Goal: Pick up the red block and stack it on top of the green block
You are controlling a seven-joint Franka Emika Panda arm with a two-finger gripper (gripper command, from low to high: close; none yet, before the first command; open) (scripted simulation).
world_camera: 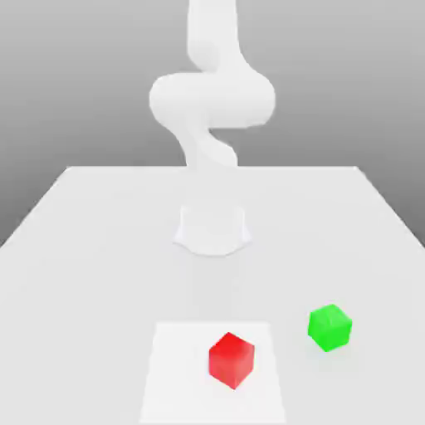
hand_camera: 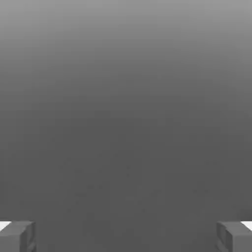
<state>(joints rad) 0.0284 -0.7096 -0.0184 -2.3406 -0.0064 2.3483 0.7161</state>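
The red block [world_camera: 231,360] is a small glossy cube resting near the front of the white table, on a slightly brighter square patch [world_camera: 170,378]. The green block [world_camera: 329,326], about the same size, sits on the table a short way off toward the exterior view's right and slightly farther back; the two cubes are apart. In the hand view my gripper [hand_camera: 126,237] is open: one grey fingertip [hand_camera: 17,236] and the other stand wide apart with nothing between them, facing a plain grey background.
The white arm [world_camera: 212,100] rises from its round base [world_camera: 212,230] at the middle of the table [world_camera: 83,249] and bends upward out of the picture. The table's edges run along the back and both sides.
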